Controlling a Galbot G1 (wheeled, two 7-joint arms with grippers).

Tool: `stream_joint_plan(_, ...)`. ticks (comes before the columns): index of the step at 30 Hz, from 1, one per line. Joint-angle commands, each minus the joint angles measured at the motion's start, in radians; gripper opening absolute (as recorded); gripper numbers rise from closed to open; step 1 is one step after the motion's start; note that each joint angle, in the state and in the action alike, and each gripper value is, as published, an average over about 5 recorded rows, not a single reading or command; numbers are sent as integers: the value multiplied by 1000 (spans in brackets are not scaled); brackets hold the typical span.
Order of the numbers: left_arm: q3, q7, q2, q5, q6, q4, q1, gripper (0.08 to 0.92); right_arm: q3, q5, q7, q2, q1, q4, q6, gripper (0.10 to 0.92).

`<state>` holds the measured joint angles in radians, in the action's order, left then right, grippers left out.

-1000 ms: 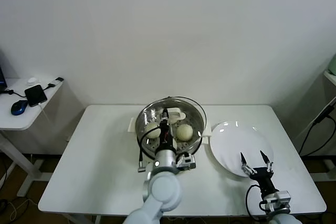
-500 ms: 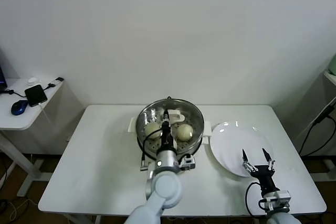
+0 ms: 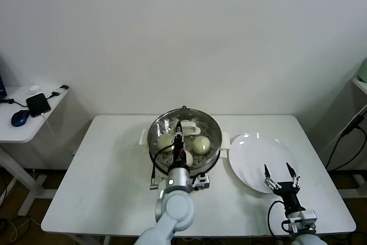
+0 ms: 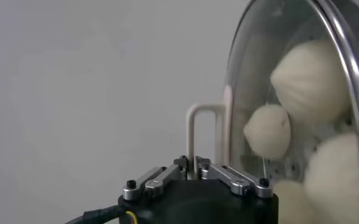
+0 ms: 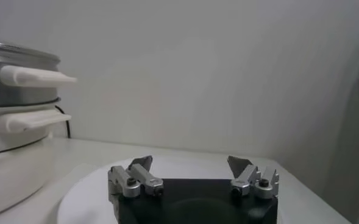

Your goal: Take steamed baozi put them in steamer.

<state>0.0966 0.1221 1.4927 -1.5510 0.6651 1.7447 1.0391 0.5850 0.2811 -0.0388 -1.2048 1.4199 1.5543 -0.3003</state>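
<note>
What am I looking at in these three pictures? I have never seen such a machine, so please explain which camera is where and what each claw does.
This is a robot with two arms, each ending in a claw. The wide picture comes from a camera on its head, looking down at a white table. The other two come from cameras on its wrists, so each shows its own claw from close by.

In the middle stands the steamer, a shiny steel pot with a glass lid on it. Through the lid you can see round white baozi inside. The left claw is closed on the lid's handle. Beside the steamer lies a white plate. The right claw hangs open over the plate's near edge and holds nothing.
</note>
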Motion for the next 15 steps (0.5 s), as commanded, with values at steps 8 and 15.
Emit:
stream_joint_plan(8, 7, 10, -18, 64, -5, 51, 5, 440, -18, 1, 0, 0, -1, 14, 22, 823)
stream_joint_plan(15, 30, -1, -84, 252, -25, 216, 43, 639, -41, 32, 37, 6, 2, 15, -8, 823)
